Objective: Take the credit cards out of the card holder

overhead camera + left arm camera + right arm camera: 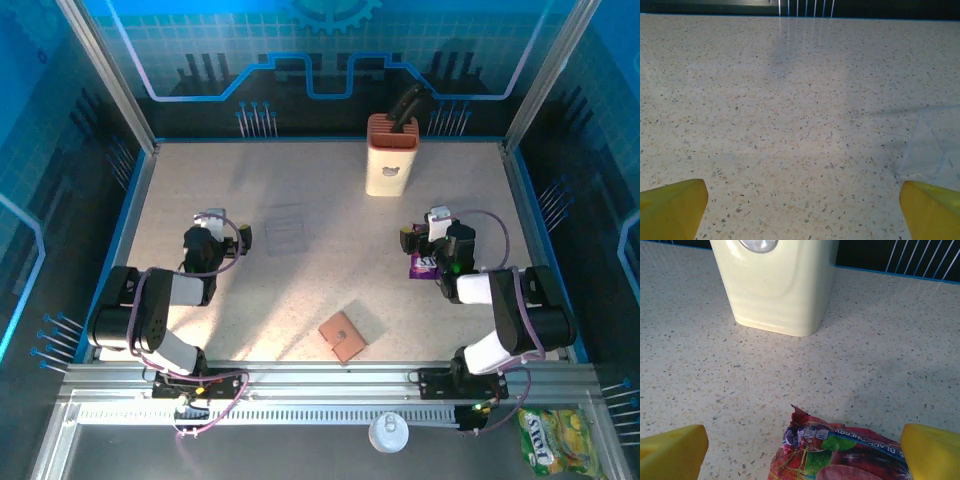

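My left gripper (pixel 801 207) and my right gripper (pixel 802 450) both have fingers spread wide and hold nothing. The card holder (pixel 342 337) lies flat near the front of the table (pixel 290 295), between my arms, far from both. I think I should hold it down with one gripper and open it gently with the other

Cream box (pixel 390 165) with orange top stands upright at far side of speckled table (pixel 300 300), dark object (pixel 408 104) poking out of its top. Purple-red snack packet (pixel 840 455) lies crinkled, nearer than box, apart from it. Clear plastic sheet (pixel 288 228) lies flat, left of centre. Beyond near edge: white round lid (pixel 388 433), yellow-green packet (pixel 545 442).
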